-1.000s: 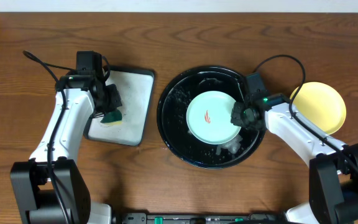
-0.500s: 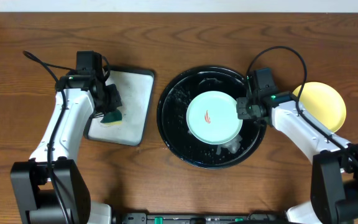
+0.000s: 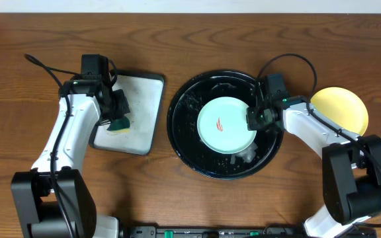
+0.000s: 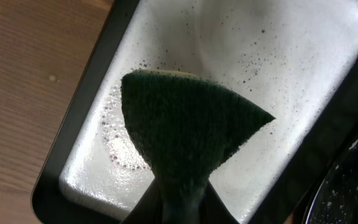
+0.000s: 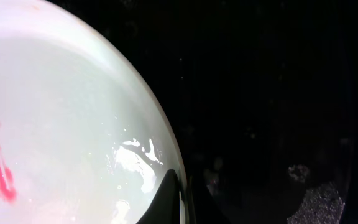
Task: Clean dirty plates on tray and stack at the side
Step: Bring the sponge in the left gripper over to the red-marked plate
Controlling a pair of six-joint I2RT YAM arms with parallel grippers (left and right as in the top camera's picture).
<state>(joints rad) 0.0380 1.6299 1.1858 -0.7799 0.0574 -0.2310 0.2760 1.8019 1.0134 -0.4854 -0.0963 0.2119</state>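
Note:
A mint-green plate point(image 3: 225, 124) with a red smear point(image 3: 220, 123) lies in the round black tray point(image 3: 189, 142). My right gripper point(image 3: 254, 119) is at the plate's right edge, shut on the rim. In the right wrist view the plate point(image 5: 61, 118) fills the left side, and my right gripper point(image 5: 182, 202) pinches its rim with one dark finger inside and one outside. A yellow plate point(image 3: 341, 114) rests on the table to the right. My left gripper point(image 3: 118, 120) is shut on a green sponge point(image 4: 185, 124) above the rectangular white tray.
The rectangular white tray point(image 3: 141, 99) with a dark rim holds soapy foam point(image 4: 278, 81) at the left. Suds and water drops lie in the black tray point(image 5: 278, 93) below the plate. The right arm's cable loops above the yellow plate.
My right gripper has shut on the mint plate's right rim after shifting slightly along it. The left arm and sponge have not moved.

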